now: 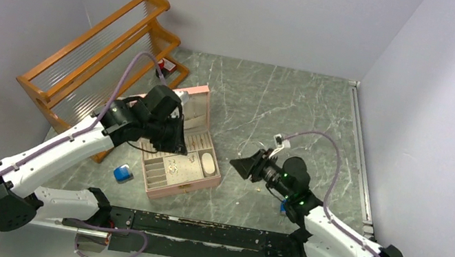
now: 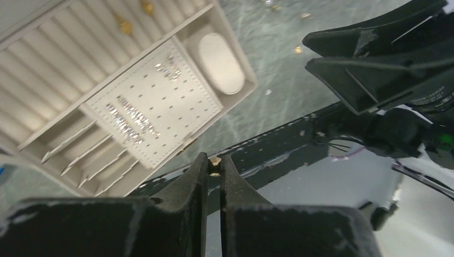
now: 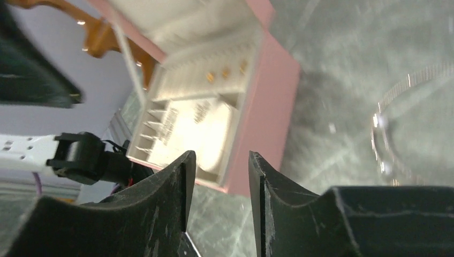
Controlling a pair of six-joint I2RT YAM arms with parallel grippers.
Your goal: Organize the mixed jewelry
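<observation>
While the left gripper hangs over the open pink box a little left of centre in the overhead view, its jaws are pressed nearly together and pinch a tiny gold piece right at their tips, at the bottom centre of the left wrist view. Beneath it in that view, filling the upper left, lies the box's pale tray. A ribbed section there carries small gold studs, a perforated panel bears rows of glittering silver pieces, and an oval pad sits in the corner compartment beside the panel. The right gripper is just right of the box in the overhead view, above the marbled table, pointing towards the box without touching it. Its jaws stand spread with nothing between them, and the right wrist view shows the pink wall and the tray through the gap. At the right edge of that wrist view a thin wire hoop lies flat on the table, apart from the box. A few loose gold bits rest on the table near the top of the left wrist view, between the box and the right gripper. A small blue block sits just left of the box's near corner, and a wooden rack stands in the upper left of the overhead view, behind the left arm.
</observation>
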